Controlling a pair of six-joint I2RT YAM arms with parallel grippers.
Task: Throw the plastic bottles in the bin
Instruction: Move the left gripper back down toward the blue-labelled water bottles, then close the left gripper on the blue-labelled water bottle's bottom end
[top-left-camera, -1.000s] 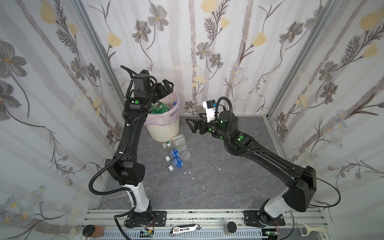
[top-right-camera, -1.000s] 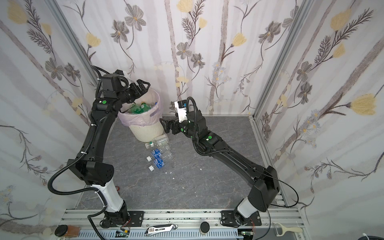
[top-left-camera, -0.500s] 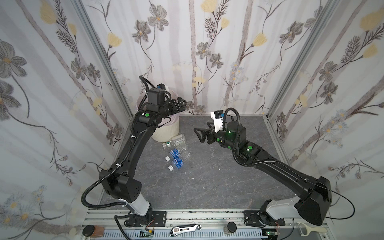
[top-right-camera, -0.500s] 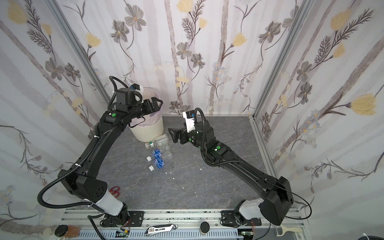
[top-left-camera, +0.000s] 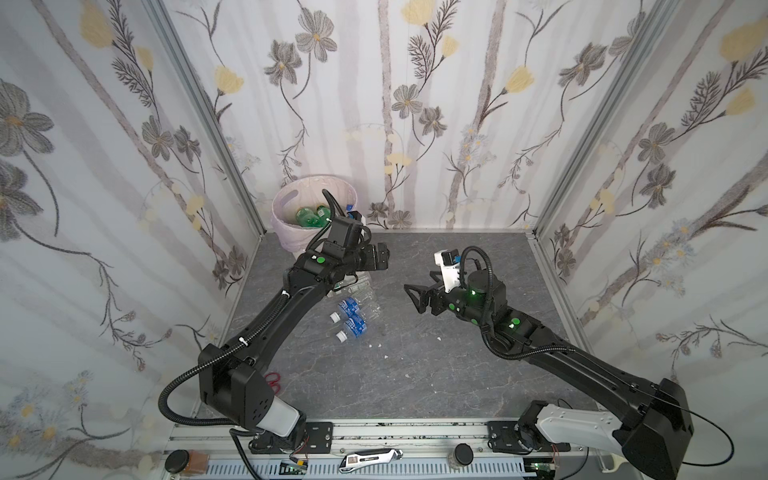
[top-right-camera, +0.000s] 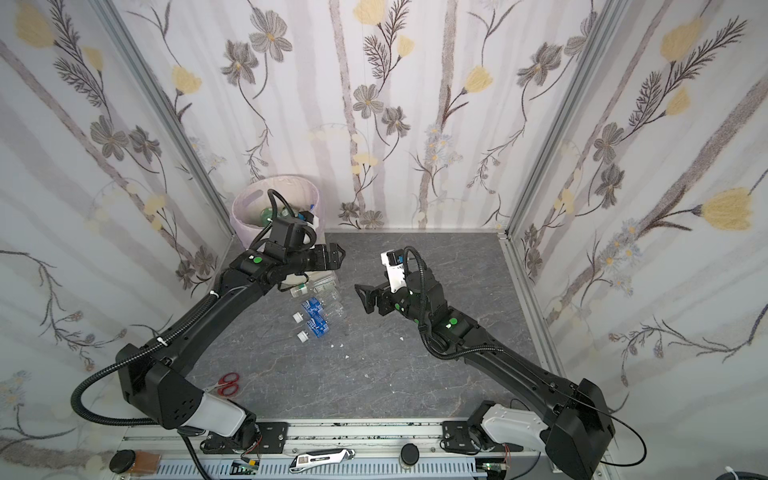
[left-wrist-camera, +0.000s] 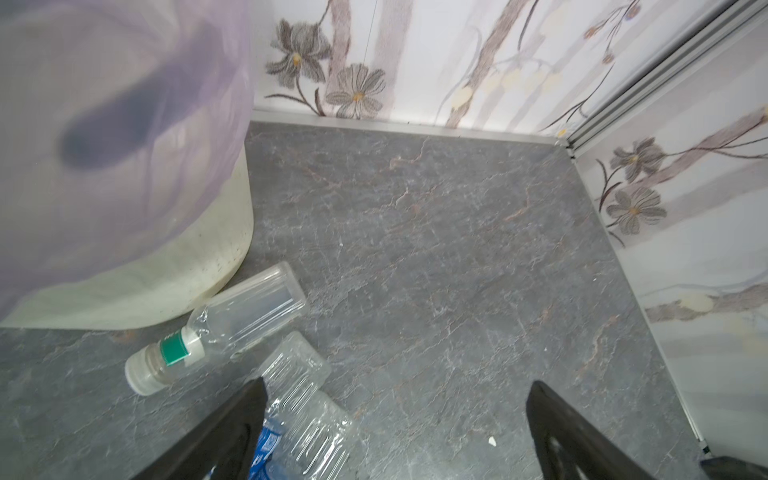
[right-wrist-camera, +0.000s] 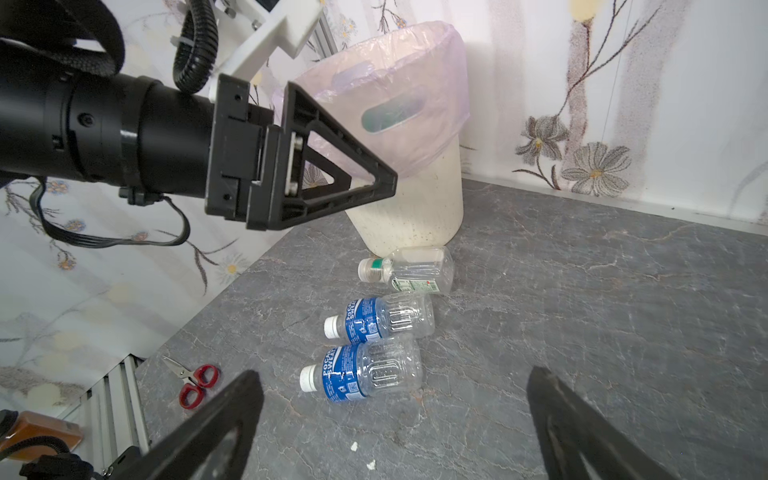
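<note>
While the left end effector (left-wrist-camera: 395, 386) and right end effector (right-wrist-camera: 395, 376) gape empty, two bottles (right-wrist-camera: 376, 322) (right-wrist-camera: 361, 374) show blue POCARI SWEAT labels.

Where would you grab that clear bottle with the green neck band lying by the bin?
Probably from above, jaws across the body of the green-banded bottle: it lies on its side, offering two long walls. The bin stands close on one side, a blue-label bottle on the other, leaving little room.

I see a grey marbled surface (top-left-camera: 457, 374). The bin (top-left-camera: 286, 243) stands in the far left corner. A clear bottle (right-wrist-camera: 411, 270) lies against its base, with two blue-labelled bottles (right-wrist-camera: 382, 318) side by side just beside it. Red scissors (right-wrist-camera: 195, 382) lie near the front left edge. A few white crumbs (top-left-camera: 379, 345) lie mid-surface.
</note>
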